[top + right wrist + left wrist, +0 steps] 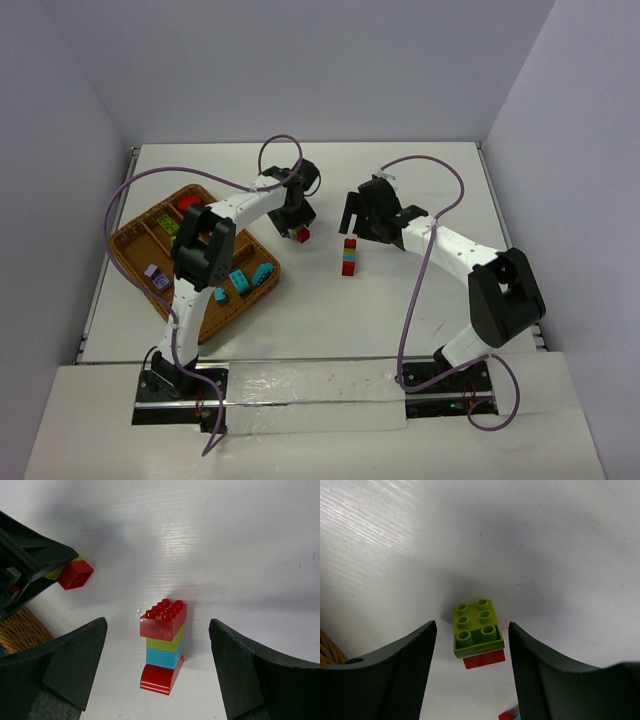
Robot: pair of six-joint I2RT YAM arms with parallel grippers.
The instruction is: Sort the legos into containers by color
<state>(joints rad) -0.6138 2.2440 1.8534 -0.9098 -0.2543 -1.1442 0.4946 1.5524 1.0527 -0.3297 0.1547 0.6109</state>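
**Hands spread over two mixed-colour pieces, nothing gripped**

Left hand [472, 628]: spread. Its fingers stand either side of a two-brick piece, a green brick [475, 619] on a red brick [484, 659]. In the wrist view, bare surface [240, 555] shows in the gap on each side, so nothing is pinched. The piece rests on the surface directly between the fingers.

Right hand [157, 623]: spread wide, also pinching nothing. A four-brick stack [164, 647] (red, green, teal, red from the far end) lies on its side midway between its fingers, clear of both.

Wicker tray [130, 245]: lies off the left hand's outer side, back toward that arm's base and well apart from the right hand. Its compartments hold sorted bricks [238, 280], with teal, purple, green and red each in a separate group.

Judgement: both pieces mix colours, so neither can go into a compartment whole. Each hand straddles its piece squarely, which looks like a set-up to close on the flat sides and then split the piece.

Risk: the stack may slide if one finger reaches it first.
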